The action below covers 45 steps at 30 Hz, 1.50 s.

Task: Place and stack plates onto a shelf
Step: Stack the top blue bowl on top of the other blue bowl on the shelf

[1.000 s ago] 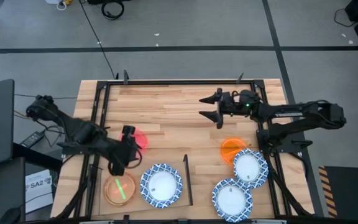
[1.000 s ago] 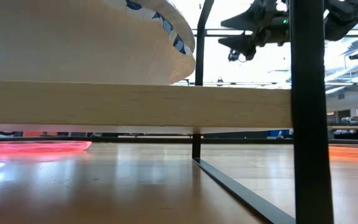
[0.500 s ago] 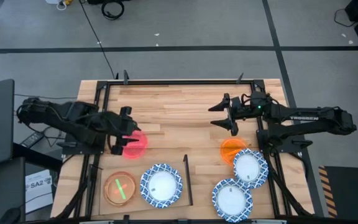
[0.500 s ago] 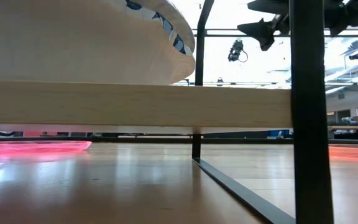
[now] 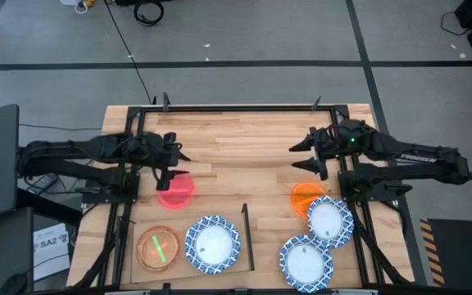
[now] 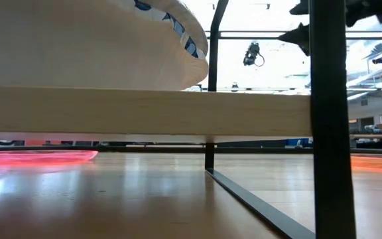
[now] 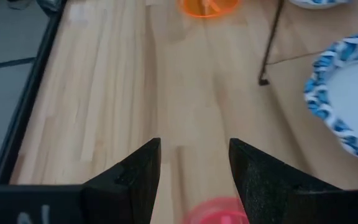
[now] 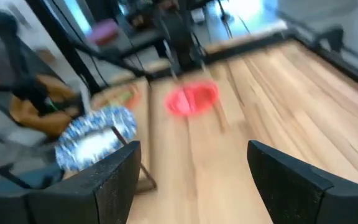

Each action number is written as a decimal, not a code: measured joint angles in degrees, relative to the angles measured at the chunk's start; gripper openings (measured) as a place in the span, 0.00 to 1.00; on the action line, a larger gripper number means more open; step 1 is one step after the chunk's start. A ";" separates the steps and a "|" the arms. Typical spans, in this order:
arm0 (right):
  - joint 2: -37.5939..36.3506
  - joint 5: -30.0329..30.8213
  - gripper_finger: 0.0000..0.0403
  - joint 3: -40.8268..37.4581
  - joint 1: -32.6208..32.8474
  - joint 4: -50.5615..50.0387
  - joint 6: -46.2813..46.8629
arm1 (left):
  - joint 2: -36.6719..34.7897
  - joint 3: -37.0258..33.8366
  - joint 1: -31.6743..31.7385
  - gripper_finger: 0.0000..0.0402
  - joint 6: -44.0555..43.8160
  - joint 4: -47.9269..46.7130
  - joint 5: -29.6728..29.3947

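Red plate (image 5: 175, 190) lies flat (round, no long axis).

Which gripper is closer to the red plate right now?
Left. The left gripper hovers just beyond the red plate, open and empty. The right gripper is across the table, near the orange plate.

Three blue-and-white plates (image 5: 213, 244) are counted, along with one red plate (image 5: 174, 190), one orange plate (image 5: 305, 197) and one orange-rimmed plate with a green centre (image 5: 157, 249) (six plates altogether). Two grippers are seen.
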 joint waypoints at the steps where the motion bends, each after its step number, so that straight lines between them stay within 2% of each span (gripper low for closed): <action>1: 0.12 0.40 0.74 1.60 0.00 -3.83 -0.65 | 0.01 -0.89 0.85 0.49 0.32 1.42 0.31; 8: 2.11 3.03 0.74 12.43 0.00 -23.66 -1.34 | 0.05 -2.74 6.79 0.49 0.40 4.43 2.44; 14: 3.19 3.07 0.74 16.69 0.89 -33.33 2.71 | 0.05 -2.74 9.88 0.49 0.57 5.08 2.53; 19: 3.43 3.59 0.74 16.69 5.67 -35.87 7.45 | 0.05 -2.74 11.06 0.49 1.01 5.79 2.55; 28: 6.18 13.50 0.74 16.65 19.41 -35.98 15.36 | 0.07 -2.74 11.28 0.49 0.40 6.03 2.66; 33: 9.24 16.91 0.74 16.65 25.78 -37.67 18.95 | 0.07 -2.74 11.28 0.49 0.38 6.05 2.64; 38: 12.02 18.94 0.74 16.65 30.12 -42.72 23.23 | 0.07 -2.74 11.28 0.49 0.38 6.03 2.64; 45: 14.81 19.68 0.74 16.62 32.40 -45.52 23.05 | 0.07 -2.74 11.28 0.49 0.17 6.03 2.60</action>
